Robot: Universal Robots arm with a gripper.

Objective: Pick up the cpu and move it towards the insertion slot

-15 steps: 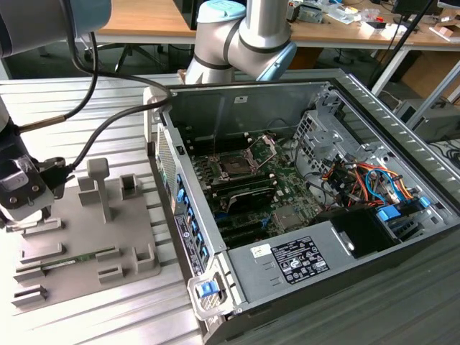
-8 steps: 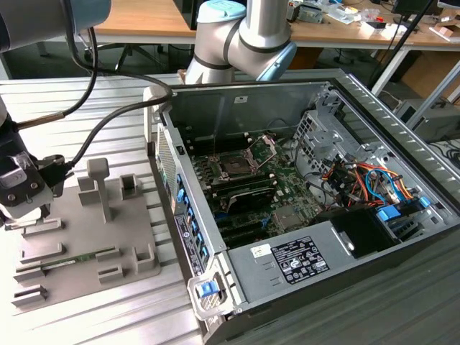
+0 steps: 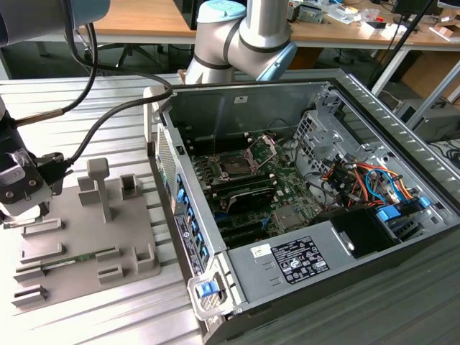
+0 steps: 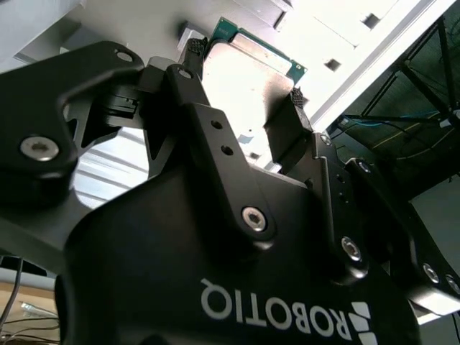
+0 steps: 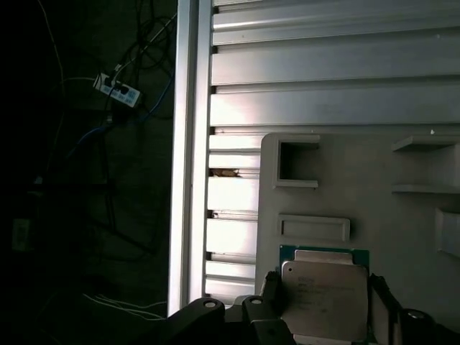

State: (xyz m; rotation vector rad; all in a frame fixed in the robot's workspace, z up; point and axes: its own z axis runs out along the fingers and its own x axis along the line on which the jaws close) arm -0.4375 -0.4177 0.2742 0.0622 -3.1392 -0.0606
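In both wrist views the cpu [image 5: 325,295] [image 4: 251,61], a flat square chip with a pale metal top and a green rim, lies between my gripper's [image 5: 322,287] [image 4: 244,75] two black fingers [image 4: 296,108], which press on its opposite edges. In the exterior view the gripper [image 3: 25,195] is over the corner of the grey tray [image 3: 133,219] at the exterior view's left. I cannot tell whether the chip is off the tray. The insertion slot [image 3: 233,164], a dark square socket, sits on the green board inside the open computer case, its silver retention plate [image 3: 263,147] hinged up.
The grey tray carries raised blocks, a tall post [image 3: 99,183] and a long green memory stick [image 3: 77,257]. The case's side wall [image 3: 185,215] stands between tray and socket. Coloured cables [image 3: 366,180] and a power supply [image 3: 302,259] fill the case's right part.
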